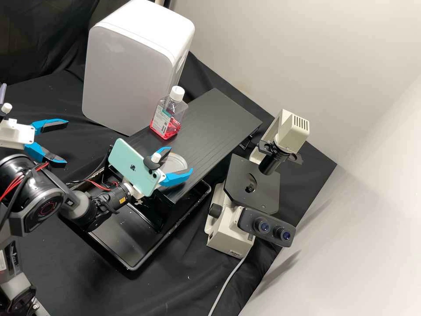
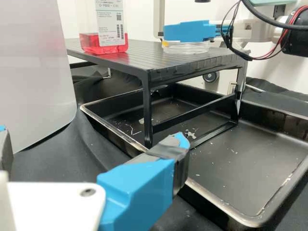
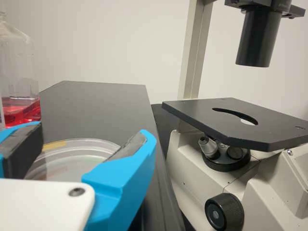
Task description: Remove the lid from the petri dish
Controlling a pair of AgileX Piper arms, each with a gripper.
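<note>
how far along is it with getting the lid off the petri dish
Done: the right gripper is at the petri dish on the black shelf, its fingers spread either side of it. In hand: the grasp; whether they touch the lid is unclear. Left: closing, lifting the lid, which sits on the dish, and setting it aside. The left gripper hangs open, away from the shelf.

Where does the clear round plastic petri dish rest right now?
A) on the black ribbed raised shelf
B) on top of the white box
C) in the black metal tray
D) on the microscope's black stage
A: the clear round plastic petri dish lies on the black ribbed raised shelf, with the right arm's blue jaws on either side of it.
</note>
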